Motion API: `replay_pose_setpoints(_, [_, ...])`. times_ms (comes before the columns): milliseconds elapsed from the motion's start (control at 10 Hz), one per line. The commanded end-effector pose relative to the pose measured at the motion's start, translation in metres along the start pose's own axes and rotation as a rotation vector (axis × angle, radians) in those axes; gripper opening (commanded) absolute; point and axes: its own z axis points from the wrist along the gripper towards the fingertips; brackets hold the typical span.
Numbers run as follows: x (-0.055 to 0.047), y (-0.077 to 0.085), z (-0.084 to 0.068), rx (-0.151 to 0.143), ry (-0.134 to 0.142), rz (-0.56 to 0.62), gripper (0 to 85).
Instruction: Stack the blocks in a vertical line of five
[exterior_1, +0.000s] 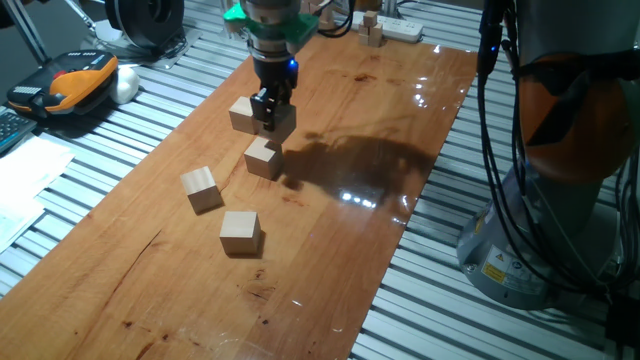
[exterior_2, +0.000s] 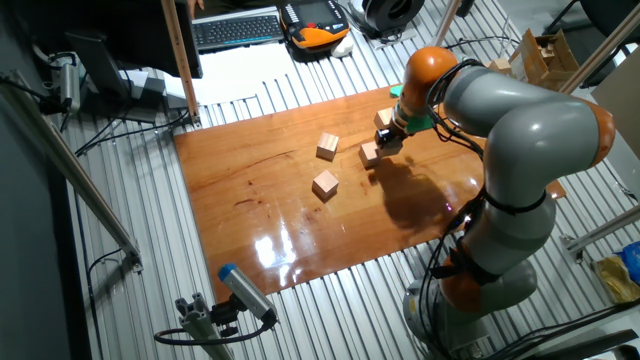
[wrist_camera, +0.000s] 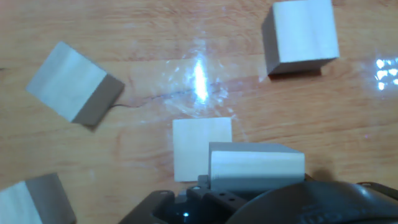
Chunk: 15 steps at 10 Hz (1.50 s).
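Wooden block (exterior_1: 279, 119) sits clamped in the pincer (exterior_1: 271, 113), seemingly above and offset from the base block (exterior_1: 264, 157) on the bench (exterior_1: 400, 120); released off-centre, it could tip off.

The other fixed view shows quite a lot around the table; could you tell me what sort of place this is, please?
Most likely a robotics lab: the wooden board lies on a slatted aluminium bench, with a keyboard and a post-mounted camera nearby.
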Motion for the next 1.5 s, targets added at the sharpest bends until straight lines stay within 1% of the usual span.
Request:
replay_pose_setpoints(0, [-0.001, 0.002, 0.0, -0.001, 0.0, -0.004, 34.0])
replay_pose_setpoints(100, [-0.002, 0.006, 0.0, -0.004, -0.004, -0.006, 34.0])
replay_pose_setpoints(200, [-0.004, 0.01, -0.001, -0.004, -0.001, -0.021, 34.0])
replay_pose_setpoints(300, [-0.004, 0.012, -0.001, 0.006, 0.015, -0.047, 34.0])
replay_pose_setpoints(700, [-0.007, 0.014, 0.0, 0.014, 0.058, -0.068, 34.0])
replay_pose_setpoints(800, [-0.007, 0.015, 0.0, 0.017, 0.073, -0.078, 34.0])
replay_pose_setpoints(900, [-0.007, 0.016, 0.0, 0.029, 0.087, -0.093, 34.0])
replay_pose_setpoints(1000, [-0.007, 0.017, 0.001, 0.031, 0.091, -0.095, 34.0])
replay_pose_setpoints(1200, [-0.007, 0.02, 0.003, 0.031, 0.09, -0.093, 34.0])
replay_pose_setpoints(1300, [-0.007, 0.021, 0.005, 0.026, 0.083, -0.09, 34.0])
replay_pose_setpoints(1400, [-0.007, 0.023, 0.007, 0.018, 0.071, -0.085, 34.0])
